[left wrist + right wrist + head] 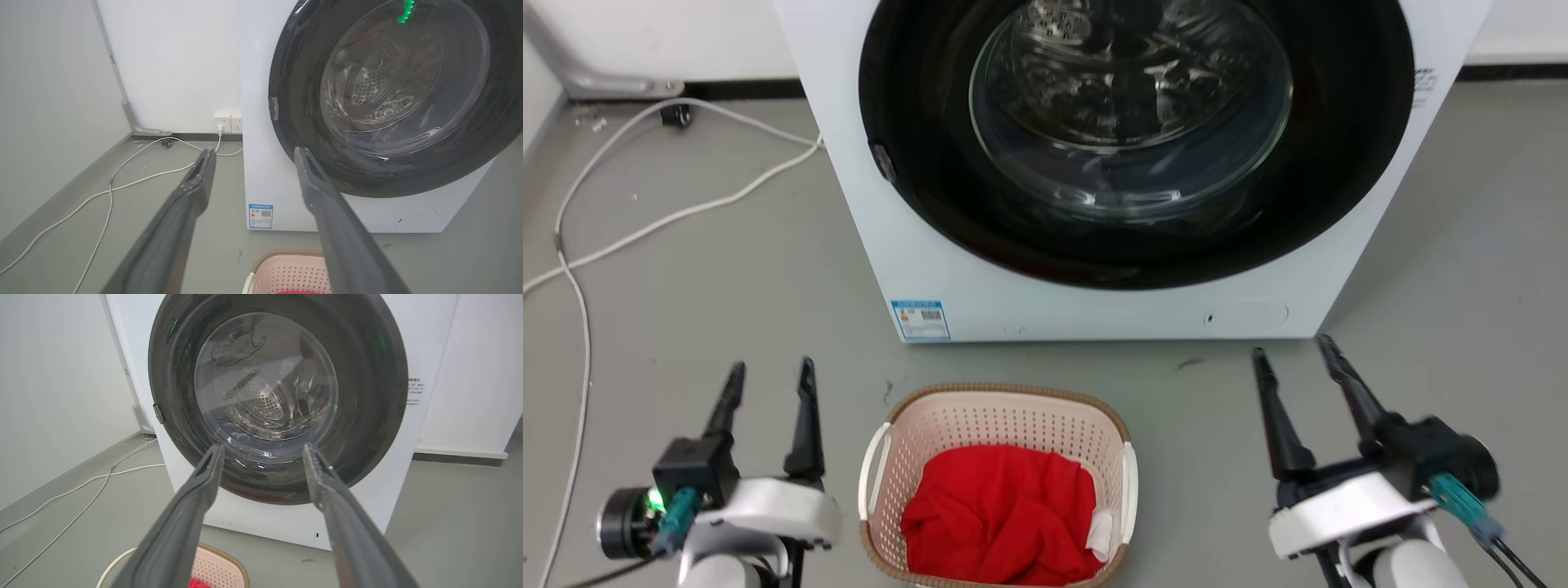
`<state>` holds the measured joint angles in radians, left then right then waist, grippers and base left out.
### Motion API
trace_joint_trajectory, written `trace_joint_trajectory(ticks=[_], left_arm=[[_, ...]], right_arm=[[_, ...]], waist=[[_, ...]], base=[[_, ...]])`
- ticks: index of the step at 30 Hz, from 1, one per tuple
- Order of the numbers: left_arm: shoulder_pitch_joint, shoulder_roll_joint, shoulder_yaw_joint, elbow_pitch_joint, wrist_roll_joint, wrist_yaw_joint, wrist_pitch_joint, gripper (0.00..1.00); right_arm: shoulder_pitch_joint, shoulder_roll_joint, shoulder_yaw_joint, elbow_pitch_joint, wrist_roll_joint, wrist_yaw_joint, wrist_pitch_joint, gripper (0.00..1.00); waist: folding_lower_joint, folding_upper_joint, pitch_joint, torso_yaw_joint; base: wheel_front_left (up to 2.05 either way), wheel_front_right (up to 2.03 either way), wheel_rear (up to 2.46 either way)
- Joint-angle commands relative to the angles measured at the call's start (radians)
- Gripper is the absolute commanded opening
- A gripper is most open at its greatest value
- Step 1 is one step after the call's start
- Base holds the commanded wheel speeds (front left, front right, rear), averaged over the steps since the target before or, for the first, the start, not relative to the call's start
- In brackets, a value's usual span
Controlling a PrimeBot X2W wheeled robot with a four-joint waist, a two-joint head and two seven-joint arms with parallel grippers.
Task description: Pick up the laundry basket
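I see the laundry basket (996, 425) at bottom centre of the head view, red cloth (1001, 510) inside, below the washing machine (915, 245). My left gripper (772, 366) at lower left and right gripper (1290, 346) at lower right both gape wide, empty, flanking it without touching

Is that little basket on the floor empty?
No. A crumpled red cloth lies inside the laundry basket, below its rim.
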<state>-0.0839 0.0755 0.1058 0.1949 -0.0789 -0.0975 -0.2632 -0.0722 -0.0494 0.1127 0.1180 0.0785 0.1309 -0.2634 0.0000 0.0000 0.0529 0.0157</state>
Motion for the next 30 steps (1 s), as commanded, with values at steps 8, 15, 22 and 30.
trace_joint_trajectory(ticks=[8,15,22,30], left_arm=[[-0.182,0.085,0.007,0.185,-0.015,-0.028,-0.003,1.0],[-0.327,0.127,-0.028,0.375,-0.045,-0.032,-0.002,1.0],[-0.466,0.171,-0.129,0.544,-0.114,-0.032,-0.002,1.0],[-0.601,0.21,-0.224,0.713,-0.19,-0.032,-0.002,1.0]], right_arm=[[-0.189,-0.002,0.083,0.172,0.019,0.0,-0.002,1.0],[-0.334,-0.002,0.152,0.372,-0.02,0.0,-0.002,1.0],[-0.469,-0.001,0.205,0.536,0.005,0.0,-0.002,1.0],[-0.598,-0.001,0.293,0.737,0.064,0.0,-0.002,1.0]], waist=[[0.0,0.0,0.142,0.003],[0.0,0.0,0.265,0.0],[0.0,0.0,0.4,0.0],[0.0,0.0,0.52,-0.002]], base=[[0.0,0.0,0.0],[0.0,0.0,0.0],[0.0,0.0,0.0],[0.0,0.0,0.0]])
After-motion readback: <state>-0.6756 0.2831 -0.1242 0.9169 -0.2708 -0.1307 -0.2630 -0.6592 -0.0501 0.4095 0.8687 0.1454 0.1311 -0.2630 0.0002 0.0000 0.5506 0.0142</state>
